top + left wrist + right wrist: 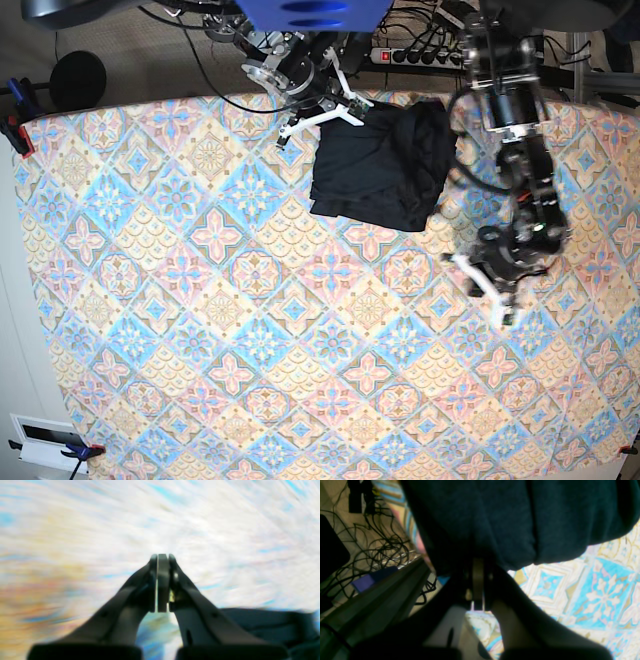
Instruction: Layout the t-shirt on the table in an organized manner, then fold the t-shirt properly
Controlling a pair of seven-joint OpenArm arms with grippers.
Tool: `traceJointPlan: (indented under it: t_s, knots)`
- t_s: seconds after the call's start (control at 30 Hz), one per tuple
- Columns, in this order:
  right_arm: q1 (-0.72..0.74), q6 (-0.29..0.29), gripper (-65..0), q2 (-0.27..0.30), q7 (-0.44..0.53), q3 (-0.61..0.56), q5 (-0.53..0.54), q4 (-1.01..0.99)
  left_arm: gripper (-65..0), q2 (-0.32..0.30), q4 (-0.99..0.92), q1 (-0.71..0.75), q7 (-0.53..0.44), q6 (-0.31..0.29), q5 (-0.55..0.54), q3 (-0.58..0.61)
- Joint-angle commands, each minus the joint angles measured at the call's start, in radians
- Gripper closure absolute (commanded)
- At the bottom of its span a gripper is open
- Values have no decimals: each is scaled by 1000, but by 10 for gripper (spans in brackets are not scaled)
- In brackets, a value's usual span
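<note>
t-shirt (385, 165): black, bunched in a rough heap at 12 o'clock on the table (250, 330), near the far edge. Sleeves and neckline can't be made out among the folds.
right gripper (352, 106): at the heap's 10 o'clock corner in the base view. In its wrist view the jaws are pressed together with dark fabric draped over and round the tips, so clamped on the t-shirt (520, 517); the exact pinch point is buried in shadow.
left gripper (163, 560): jaws fully together, nothing between them. Over bare table at about 3 o'clock, well apart from the heap's main mass.
left wrist view: heavily motion-blurred; table pattern smeared to streaks. Dark cloth at 4 o'clock, cut off by the frame edge.
right wrist view: cables (382, 545) on the floor at 9 o'clock, dim and partly cut off.
arms: upper parts cropped at the top of the base view.
</note>
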Motion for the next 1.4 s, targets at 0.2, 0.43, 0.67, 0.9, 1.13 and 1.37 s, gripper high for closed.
traceJointPlan:
  t_s: [0.2,0.43,0.67,0.9,1.13,1.37]
  knots:
    - [79,6,0,-5,-5,-9,-3,1,0,-160,255,230,140,-13,-22,7]
    - [106,6,0,-5,-5,-13,-3,1,0,-161,327,448,141,-14,-78,91]
    - [106,6,0,-5,-5,-13,-3,1,0,-166,327,534,161,-14,-199,97]
    - [106,6,0,-5,-5,-13,-4,1,0,-161,321,529,181,-6,-249,97]
    - [103,6,0,-5,-5,-15,-4,3,0,-147,232,417,181,-3,-246,97]
    - [102,6,0,-5,1,-17,-4,8,0,-147,43,283,144,-2,-246,97]
